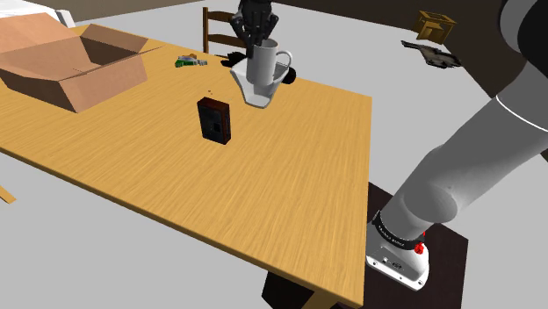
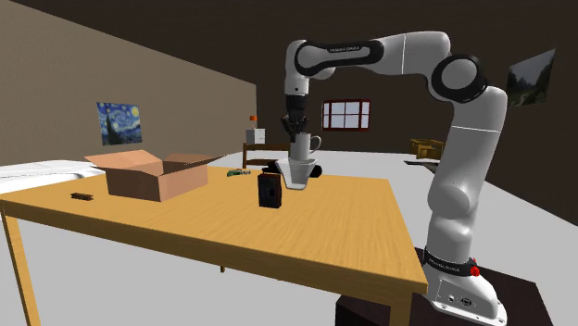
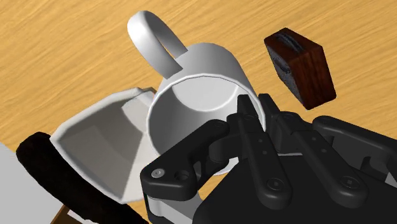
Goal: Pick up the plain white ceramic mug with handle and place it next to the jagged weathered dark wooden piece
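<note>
Mug (image 1: 266, 63) clasped in the gripper (image 1: 261, 42), right over a white dish (image 1: 255, 94).

We see an open cardboard box (image 1: 75, 61) on the table (image 1: 299, 184) at the shoulder view's left, flaps spread and its brown inside showing. The dish is angular and deep. The mug's base sits at its mouth, and we cannot tell if they touch. The fingers clamp the mug's rim on the side away from the handle, so the mug hangs upright just under the hand. The dark wooden piece (image 1: 213, 120) lies on the table, just behind the dish. The wrist view looks into the mug's plain white inside. The second exterior view adds a painting (image 2: 119, 123) and a window (image 2: 345, 115) on the walls behind.
</note>
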